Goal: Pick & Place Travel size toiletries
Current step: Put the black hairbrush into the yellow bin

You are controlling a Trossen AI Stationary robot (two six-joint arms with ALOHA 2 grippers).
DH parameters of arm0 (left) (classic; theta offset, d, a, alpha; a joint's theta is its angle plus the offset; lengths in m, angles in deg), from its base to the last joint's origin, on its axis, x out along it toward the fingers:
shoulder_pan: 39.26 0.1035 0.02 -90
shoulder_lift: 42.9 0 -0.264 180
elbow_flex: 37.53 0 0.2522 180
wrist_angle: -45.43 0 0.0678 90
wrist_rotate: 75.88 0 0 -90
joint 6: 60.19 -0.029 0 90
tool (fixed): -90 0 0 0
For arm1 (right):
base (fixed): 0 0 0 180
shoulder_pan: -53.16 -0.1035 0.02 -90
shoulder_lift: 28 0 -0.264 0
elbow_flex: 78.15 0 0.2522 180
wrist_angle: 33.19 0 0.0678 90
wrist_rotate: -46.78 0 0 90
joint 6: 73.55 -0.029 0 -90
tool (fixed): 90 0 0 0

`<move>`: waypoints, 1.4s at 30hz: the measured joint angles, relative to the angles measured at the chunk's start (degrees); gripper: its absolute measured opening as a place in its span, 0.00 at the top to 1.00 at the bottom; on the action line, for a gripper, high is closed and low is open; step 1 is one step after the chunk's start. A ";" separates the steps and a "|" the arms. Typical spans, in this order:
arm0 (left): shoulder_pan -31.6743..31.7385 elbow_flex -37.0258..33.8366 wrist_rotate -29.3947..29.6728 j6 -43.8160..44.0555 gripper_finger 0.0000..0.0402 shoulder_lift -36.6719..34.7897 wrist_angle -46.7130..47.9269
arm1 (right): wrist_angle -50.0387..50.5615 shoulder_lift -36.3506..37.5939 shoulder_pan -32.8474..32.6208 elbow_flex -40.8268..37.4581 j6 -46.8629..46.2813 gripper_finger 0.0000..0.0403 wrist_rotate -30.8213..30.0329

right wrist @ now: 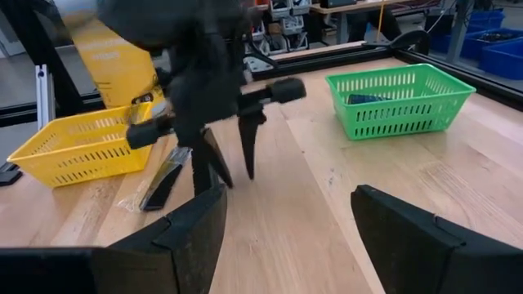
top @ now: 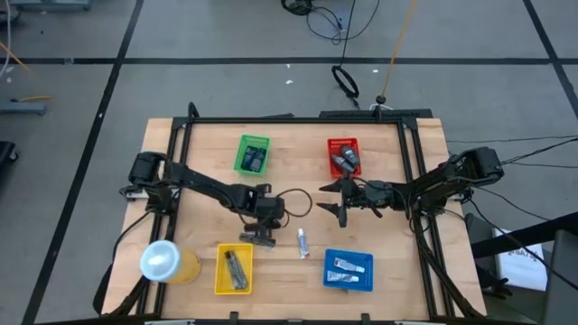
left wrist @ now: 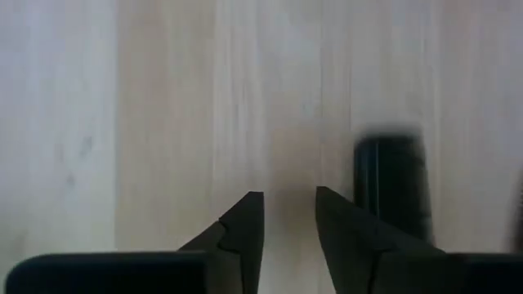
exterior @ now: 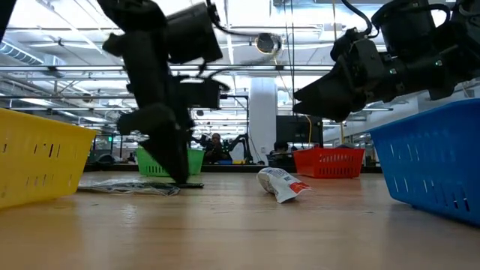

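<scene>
Sorting looks well underway here: four baskets are out on the table point(top: 424, 144), and each one has something in it. The green basket point(top: 253, 153) holds a dark piece, the red basket point(top: 343, 155) a greyish clump, the yellow basket point(top: 234, 269) a dark oblong item, and the blue basket point(top: 349, 270) a pair of pale tubes.

Two toiletries seem to be left out on the wood. One is the white tube point(top: 303, 241), lying between the yellow and blue baskets; from table height it shows as a crumpled tube with a red mark. The other is a dark oblong piece point(left wrist: 392, 184), in clear wrapping, lying flat on the table near the yellow basket.

The left gripper point(top: 261, 237) points straight down just above the table, fingers parted a little and empty, with that dark piece just off to the side of one finger rather than between them. So no grasp yet; my read is that it needs to shift sideways before it closes.

The right gripper point(top: 343, 204) hovers mid-table below the red basket, jaws spread wide, holding nothing, and looks to be waiting.

A big yellow cup point(top: 167, 263) stands at the table's near left corner, out of play. By my count, most items are binned and two remain.
</scene>
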 joint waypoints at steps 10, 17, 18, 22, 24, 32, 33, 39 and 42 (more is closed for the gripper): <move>0.90 -0.07 13.05 -1.97 0.77 3.87 -23.07 | 0.29 0.01 0.00 0.00 0.81 0.37 -0.14; 1.03 1.73 0.66 0.75 0.77 -6.81 -4.04 | 0.56 0.01 0.00 -0.02 0.86 0.37 -0.16; 0.88 1.74 -3.10 1.58 0.77 -7.81 -2.14 | 0.56 0.02 0.00 -0.02 0.93 0.37 -0.16; -1.27 1.41 -9.06 3.95 0.77 -8.88 2.77 | 0.45 0.00 0.00 -0.02 1.03 0.37 -0.16; -2.45 0.08 -9.89 3.50 0.77 -8.18 1.98 | 0.45 0.02 0.00 -0.02 1.03 0.37 -0.16; -3.18 -1.16 -5.52 2.08 0.77 -1.84 -5.08 | -0.02 0.00 0.00 -0.04 1.03 0.37 -0.18; -2.94 -1.16 -6.52 1.21 0.77 -0.48 -6.90 | -0.06 0.00 0.00 -0.04 1.03 0.37 -0.17; -2.64 -0.79 -1.06 -3.37 0.77 4.58 -14.28 | -0.06 0.01 0.00 -0.04 1.03 0.37 -0.18; -1.95 -0.99 3.82 -6.94 0.77 5.61 -21.82 | -0.07 0.00 0.00 -0.04 1.03 0.37 -0.18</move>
